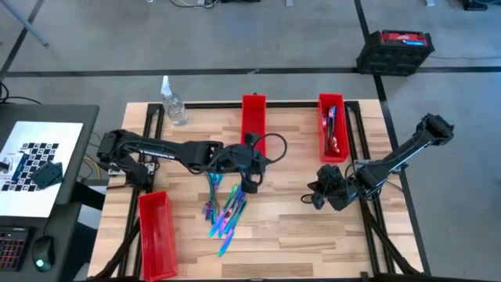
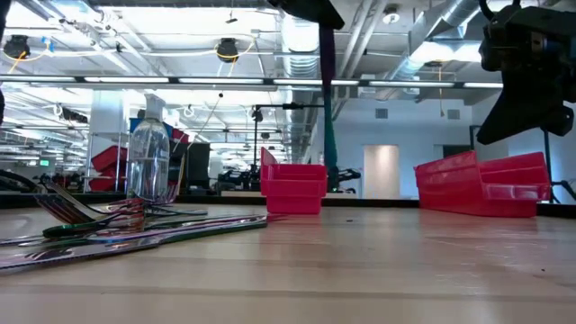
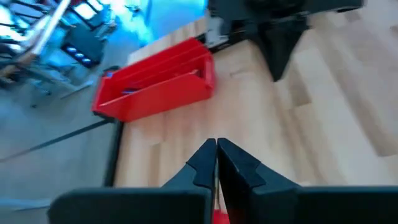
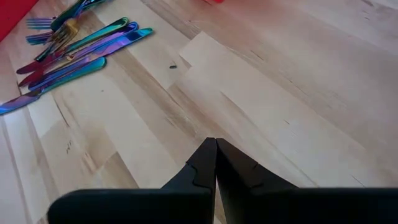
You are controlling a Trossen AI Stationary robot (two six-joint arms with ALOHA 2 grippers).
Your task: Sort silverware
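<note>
A heap of iridescent silverware (image 1: 223,207) lies on the wooden table's near middle, and it also shows in the low view (image 2: 108,229) and in the right wrist view (image 4: 74,53). My left gripper (image 1: 250,182) hangs above the heap's far end, shut on one slim purple-and-green piece (image 2: 328,108). My right gripper (image 1: 311,197) hovers shut to the right of the heap with nothing in it (image 4: 216,155). My left gripper pinches one slim piece of silverware between its two fingers, by its upper end (image 2: 328,40). The place of contact lies at the low view's top edge. A pink-red sliver (image 3: 217,216) shows between the shut fingers in the wrist view. The piece hangs upright, clear of the table.
Three long red bins stand on the table: one at the far middle (image 1: 254,117), one at the far right (image 1: 332,129) holding some silverware, one at the near left (image 1: 156,235). A clear spray bottle (image 1: 174,106) stands at the far left. Bare wood lies between the two grippers.
</note>
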